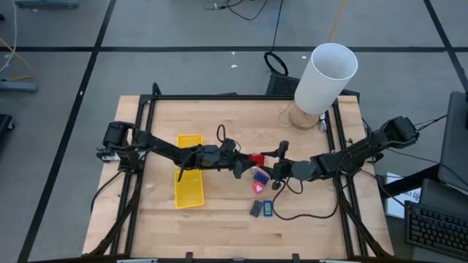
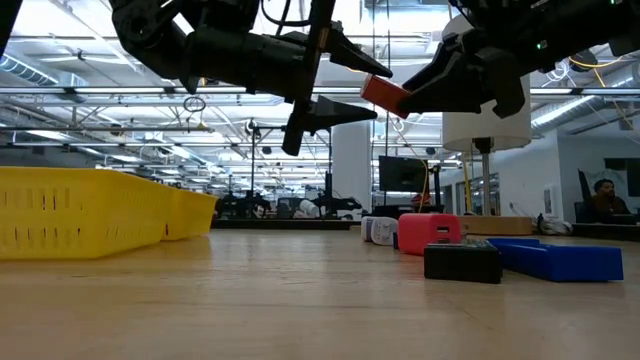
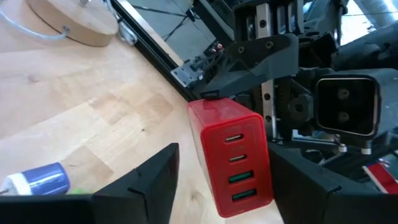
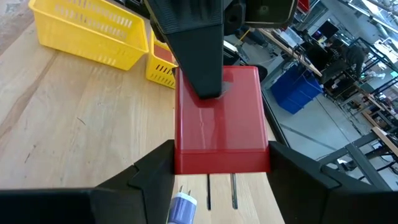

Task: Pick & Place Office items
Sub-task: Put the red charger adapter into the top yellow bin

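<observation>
Above wooden table [image 1: 219,226], mid-air: red charger [image 1: 255,158] pinched by right gripper [image 1: 268,166], left gripper [image 1: 245,162] spread around it.

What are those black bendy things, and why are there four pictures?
They are two robot arms with pincer grippers. One picture looks down from above, one looks across the table, and two come from cameras on the wrists. The right gripper is holding a red charger block in the air, and the left gripper has its fingers around it too, so it looks like a hand-over. On the wooden table lie a yellow tray, more small pieces, two flat rectangles and a big white cylinder.
</observation>
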`<action>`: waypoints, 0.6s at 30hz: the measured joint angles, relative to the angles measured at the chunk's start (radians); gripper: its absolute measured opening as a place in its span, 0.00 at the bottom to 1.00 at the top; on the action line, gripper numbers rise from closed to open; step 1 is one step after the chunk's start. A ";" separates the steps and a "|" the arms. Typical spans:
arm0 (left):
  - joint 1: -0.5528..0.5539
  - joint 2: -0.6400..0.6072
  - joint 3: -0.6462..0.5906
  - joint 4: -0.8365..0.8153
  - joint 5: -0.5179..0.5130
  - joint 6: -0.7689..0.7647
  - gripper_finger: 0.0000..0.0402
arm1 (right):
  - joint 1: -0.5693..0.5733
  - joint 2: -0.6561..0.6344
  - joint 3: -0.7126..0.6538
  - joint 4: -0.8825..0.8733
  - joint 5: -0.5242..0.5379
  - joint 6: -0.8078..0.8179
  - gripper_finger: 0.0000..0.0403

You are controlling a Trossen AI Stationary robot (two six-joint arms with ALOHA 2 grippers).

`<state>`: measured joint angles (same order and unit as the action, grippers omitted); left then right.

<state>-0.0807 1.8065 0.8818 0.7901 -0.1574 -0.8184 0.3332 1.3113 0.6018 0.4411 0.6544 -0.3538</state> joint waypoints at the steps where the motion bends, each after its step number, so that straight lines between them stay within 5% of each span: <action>1: 0.001 0.000 0.000 0.002 0.001 -0.004 0.53 | 0.000 0.000 0.000 0.001 0.000 0.000 0.53; 9: 0.002 0.000 0.000 0.006 -0.006 -0.017 0.32 | 0.000 0.000 0.000 -0.009 0.006 -0.014 0.53; 18: 0.002 0.000 -0.002 0.023 -0.039 0.222 0.37 | 0.000 0.000 0.000 -0.003 0.006 0.017 0.57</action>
<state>-0.0792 1.8067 0.8799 0.8128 -0.1968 -0.5964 0.3332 1.3113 0.6018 0.4381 0.6602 -0.3373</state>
